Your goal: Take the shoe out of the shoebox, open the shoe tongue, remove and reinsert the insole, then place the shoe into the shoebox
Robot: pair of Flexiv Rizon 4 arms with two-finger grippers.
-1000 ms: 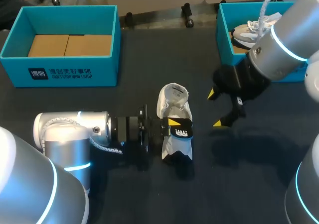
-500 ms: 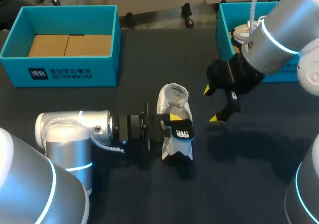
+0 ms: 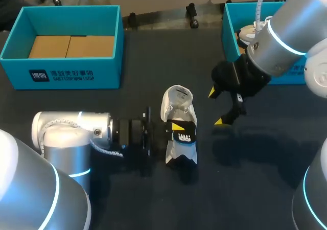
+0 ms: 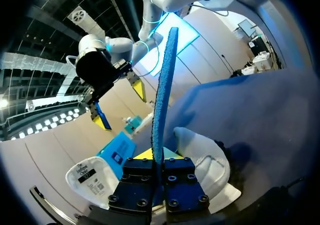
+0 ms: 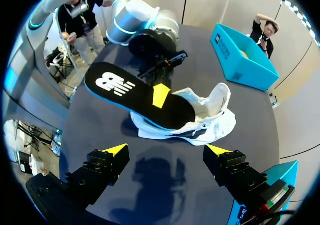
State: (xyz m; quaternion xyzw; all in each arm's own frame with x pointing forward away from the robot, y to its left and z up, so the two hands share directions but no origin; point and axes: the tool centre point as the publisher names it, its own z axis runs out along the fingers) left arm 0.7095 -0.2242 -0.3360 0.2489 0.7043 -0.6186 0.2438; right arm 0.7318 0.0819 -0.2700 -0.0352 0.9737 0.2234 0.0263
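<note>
A white shoe point(image 3: 177, 105) lies on the dark table, its opening toward the far side. My left gripper point(image 3: 173, 130) comes in from the left and is shut on the edge of the insole point(image 3: 186, 134), black on top and blue underneath, held over the shoe's toe half. In the left wrist view the insole point(image 4: 163, 92) stands edge-on between the shut fingers point(image 4: 145, 172), above the shoe point(image 4: 202, 162). My right gripper point(image 3: 215, 107) hangs open to the right of the shoe, holding nothing. From the right wrist, the insole point(image 5: 132, 92) lies across the shoe point(image 5: 212, 115), ahead of the gripper point(image 5: 165, 151).
A teal shoebox point(image 3: 66, 76) with a cardboard floor stands at the back left. A second teal shoebox point(image 3: 229, 33) at the back right holds another shoe point(image 3: 250, 33), partly hidden by my right arm.
My right gripper shifted a little toward the back left a second ago, then held still. The left gripper keeps the insole over the shoe, almost in the same place.
</note>
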